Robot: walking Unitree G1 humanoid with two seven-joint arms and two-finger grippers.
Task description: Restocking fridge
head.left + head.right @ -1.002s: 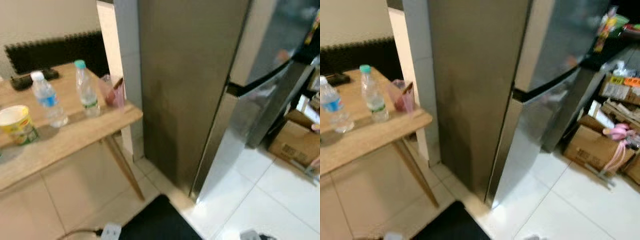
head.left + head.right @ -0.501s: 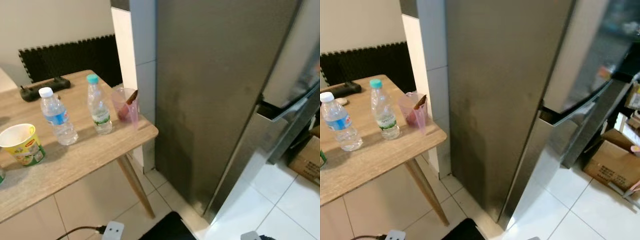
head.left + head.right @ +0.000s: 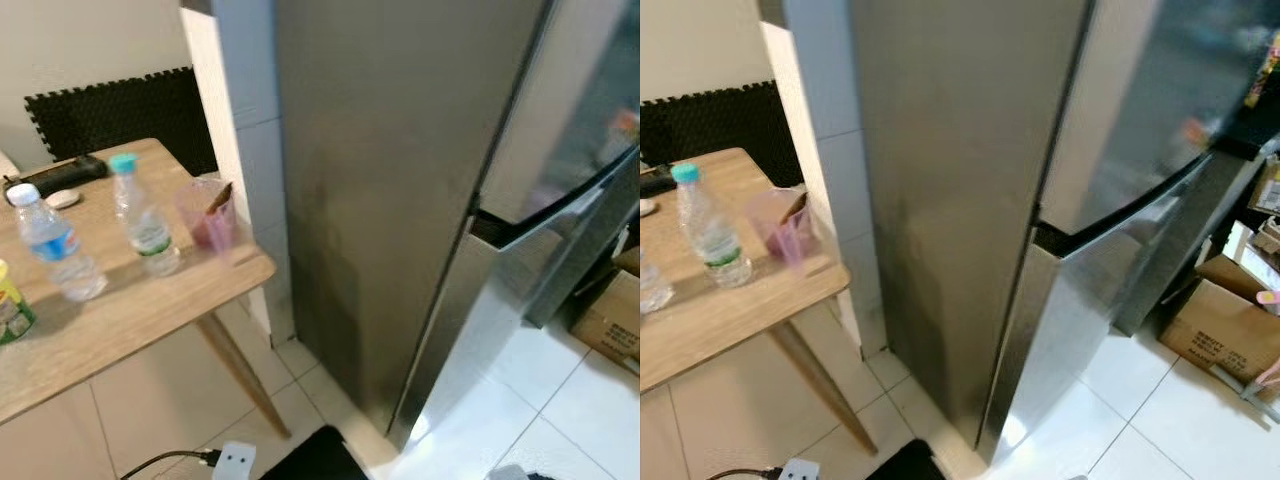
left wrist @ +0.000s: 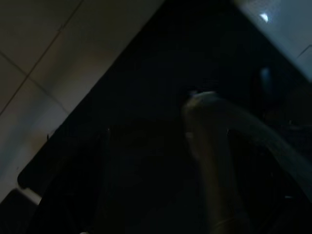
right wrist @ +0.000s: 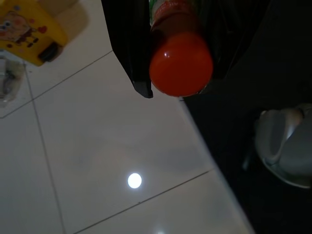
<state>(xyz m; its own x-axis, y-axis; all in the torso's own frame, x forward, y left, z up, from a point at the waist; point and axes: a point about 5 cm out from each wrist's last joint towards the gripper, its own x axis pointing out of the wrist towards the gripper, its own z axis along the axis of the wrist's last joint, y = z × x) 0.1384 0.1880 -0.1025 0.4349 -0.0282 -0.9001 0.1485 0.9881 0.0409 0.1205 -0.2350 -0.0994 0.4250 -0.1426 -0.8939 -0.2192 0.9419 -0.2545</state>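
Since half a second ago the head camera has swung right: the light wooden table [image 3: 150,310] and its load sit further left in the picture, and more of the fridge front shows, while the things themselves keep their places. On the table stand, left to right, a clear water bottle with a white cap and blue label [image 3: 55,245], a clear water bottle with a teal cap and green label [image 3: 143,216] and a pink see-through cup [image 3: 207,215], all upright near the table's right edge. Right of the table rises the tall stainless-steel fridge [image 3: 400,200], its doors closed. A brown cardboard box [image 3: 1225,335] sits on the white tiled floor at far right.

The right wrist camera adds the right gripper [image 5: 175,46], its black fingers [image 5: 129,44] clamped on a red-capped bottle [image 5: 180,61]; the bottle's long axis runs along the fingers, cap pointing down toward the floor, over the edge of a black mat [image 5: 263,58]. A yellow cartoon-printed toy [image 5: 29,29] lies beyond.

The left wrist view is very dark; whether the left gripper's fingers are open or closed cannot be told.
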